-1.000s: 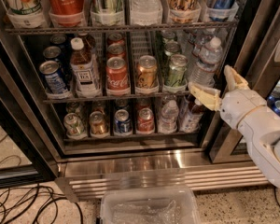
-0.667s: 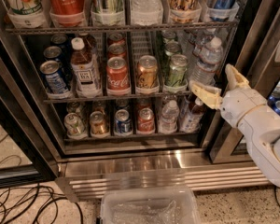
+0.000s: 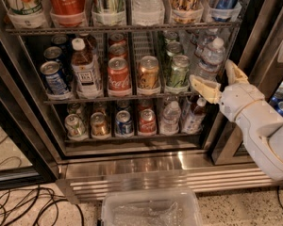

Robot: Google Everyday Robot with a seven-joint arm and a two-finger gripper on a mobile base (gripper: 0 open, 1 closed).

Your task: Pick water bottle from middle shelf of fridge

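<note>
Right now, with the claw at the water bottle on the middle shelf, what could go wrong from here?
1. The claw is open, its fingers apparently either side of the water bottle and low on its body. Closing there might tip or squeeze the tall bottle.
2. The finger nearer the cans sits close to the green can and may nudge it.
3. On withdrawal, the arm could brush the fridge frame.

The claw (image 3: 215, 75) is at the middle shelf (image 3: 132, 98) right end; water bottle (image 3: 210, 59) just behind it, cans (image 3: 148, 72) to its left.
</note>
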